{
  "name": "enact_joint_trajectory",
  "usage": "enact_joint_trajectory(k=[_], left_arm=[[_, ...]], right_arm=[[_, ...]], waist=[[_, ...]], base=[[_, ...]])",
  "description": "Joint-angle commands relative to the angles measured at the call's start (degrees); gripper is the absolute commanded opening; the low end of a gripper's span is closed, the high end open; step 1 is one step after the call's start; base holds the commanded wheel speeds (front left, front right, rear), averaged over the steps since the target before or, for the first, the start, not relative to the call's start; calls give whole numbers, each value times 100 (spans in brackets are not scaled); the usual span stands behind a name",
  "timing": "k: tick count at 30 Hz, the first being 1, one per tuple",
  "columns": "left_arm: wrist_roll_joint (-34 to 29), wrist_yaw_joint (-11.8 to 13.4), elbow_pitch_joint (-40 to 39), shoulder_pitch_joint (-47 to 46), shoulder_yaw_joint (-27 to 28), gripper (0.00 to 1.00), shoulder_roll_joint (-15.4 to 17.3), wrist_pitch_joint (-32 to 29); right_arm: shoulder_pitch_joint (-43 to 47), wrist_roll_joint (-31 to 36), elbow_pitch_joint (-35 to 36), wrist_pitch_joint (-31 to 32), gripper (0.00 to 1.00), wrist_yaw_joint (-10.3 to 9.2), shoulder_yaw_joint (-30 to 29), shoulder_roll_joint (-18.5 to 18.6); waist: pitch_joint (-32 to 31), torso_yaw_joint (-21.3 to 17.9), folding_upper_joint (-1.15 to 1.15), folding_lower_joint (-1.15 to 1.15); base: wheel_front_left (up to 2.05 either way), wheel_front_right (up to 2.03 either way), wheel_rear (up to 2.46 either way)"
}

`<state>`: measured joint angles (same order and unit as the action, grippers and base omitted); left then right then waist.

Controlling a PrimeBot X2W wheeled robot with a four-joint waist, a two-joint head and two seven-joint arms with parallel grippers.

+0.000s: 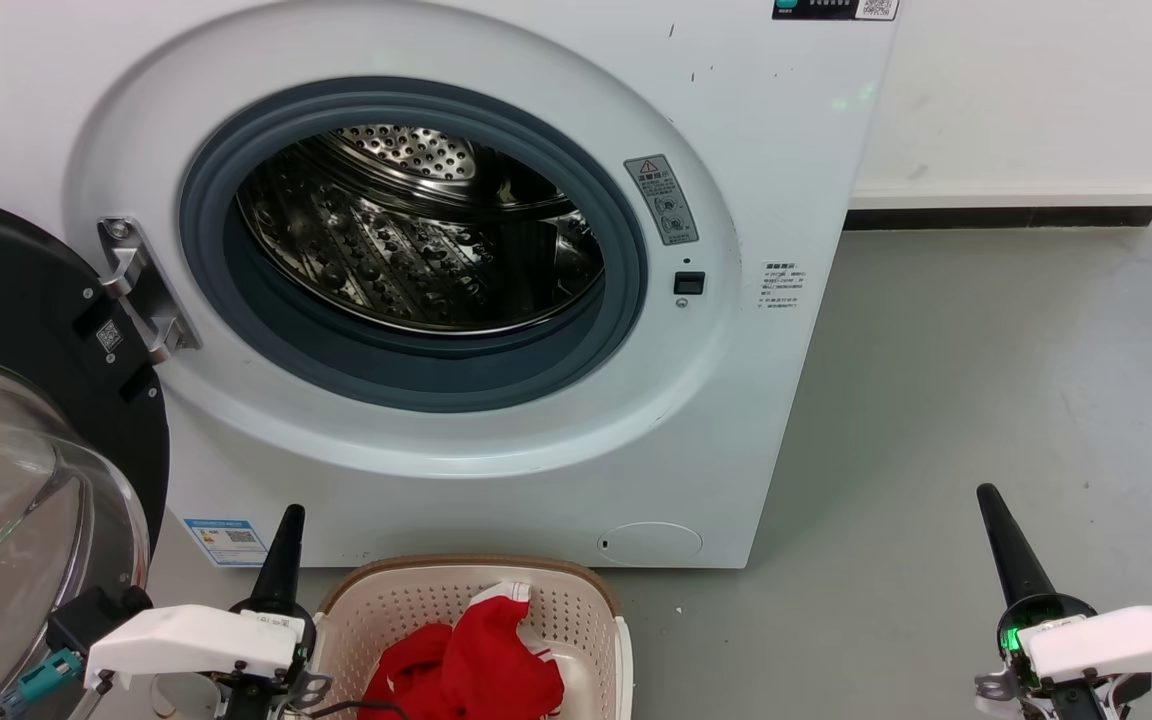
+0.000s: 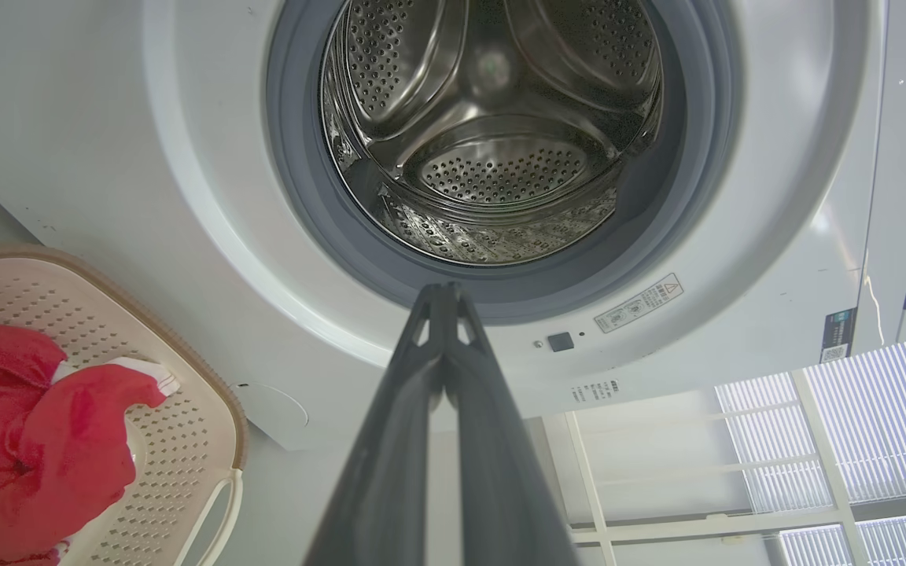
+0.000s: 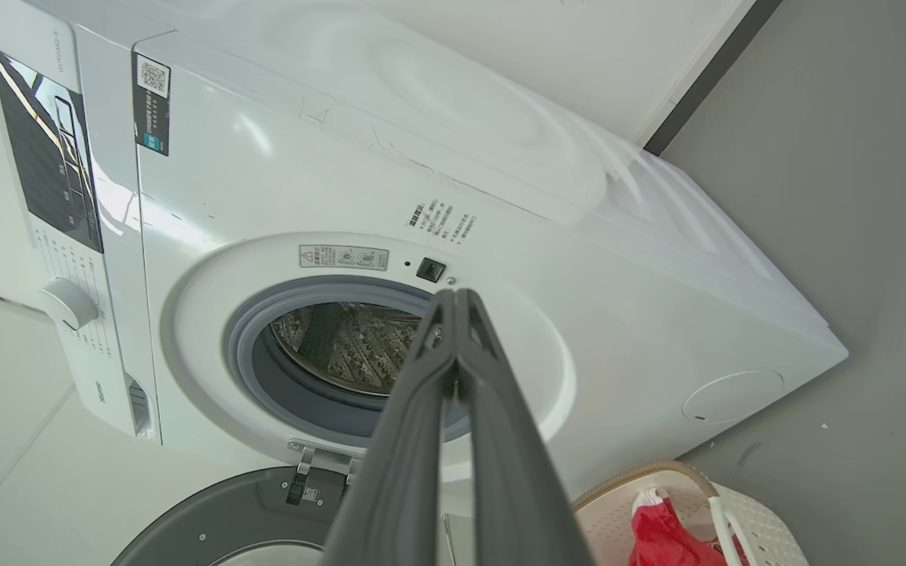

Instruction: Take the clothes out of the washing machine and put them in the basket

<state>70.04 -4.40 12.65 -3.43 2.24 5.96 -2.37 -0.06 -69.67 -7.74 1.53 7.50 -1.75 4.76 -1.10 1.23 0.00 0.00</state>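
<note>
We see the washing machine [image 1: 766, 150] standing on the grey floor [image 1: 986, 380], with its door [image 1: 16, 290] swung open at 9 o'clock of the porthole, the black rim and the domed glass turned toward us. Inside the grey gasket [image 1: 436, 375], the steel drum [image 1: 416, 250] shows its perforated wall and its shiny ribs. The basket [image 1: 401, 605] stands on the floor at 6 o'clock of the porthole, close in front of the machine. The clothes [image 1: 481, 660] lie inside it as one red heap, and a piece of white trim [image 1: 506, 595] sticks up at 12 o'clock of the heap. The left end effector [image 2: 443, 291] is at 9 o'clock of the basket, just beside the brown rim, and it points to 12 o'clock. In its wrist view the two dark fingers are pressed together, tip against tip. The right end effector [image 3: 457, 295] is at 3 o'clock of the basket, well apart from it, over the floor. Its fingers are also pressed together at the tips. A small green light [image 1: 1011, 635] shines at its base.
</note>
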Motion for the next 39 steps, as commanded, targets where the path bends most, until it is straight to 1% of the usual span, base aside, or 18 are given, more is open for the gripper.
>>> enact_joint_trajectory(k=[1, 16, 39], left_arm=[[128, -39, -25, -135, 47, 0, -14, -26], [834, -129, 33, -207, 178, 0, -114, -158], [1719, -258, 108, -274, 346, 0, -241, -335]], right_arm=[[-152, -151, -7, 12, 0, -1, -25, 30], [-316, -934, -213, 112, 0, -1, -93, 19], [-523, -1906, -474, 248, 0, -1, -194, -9]], waist=[[3, -3, 0, 0], [39, -37, 0, 0], [91, -87, 0, 0]], base=[[0, 0, 0], [0, 0, 0], [0, 0, 0]])
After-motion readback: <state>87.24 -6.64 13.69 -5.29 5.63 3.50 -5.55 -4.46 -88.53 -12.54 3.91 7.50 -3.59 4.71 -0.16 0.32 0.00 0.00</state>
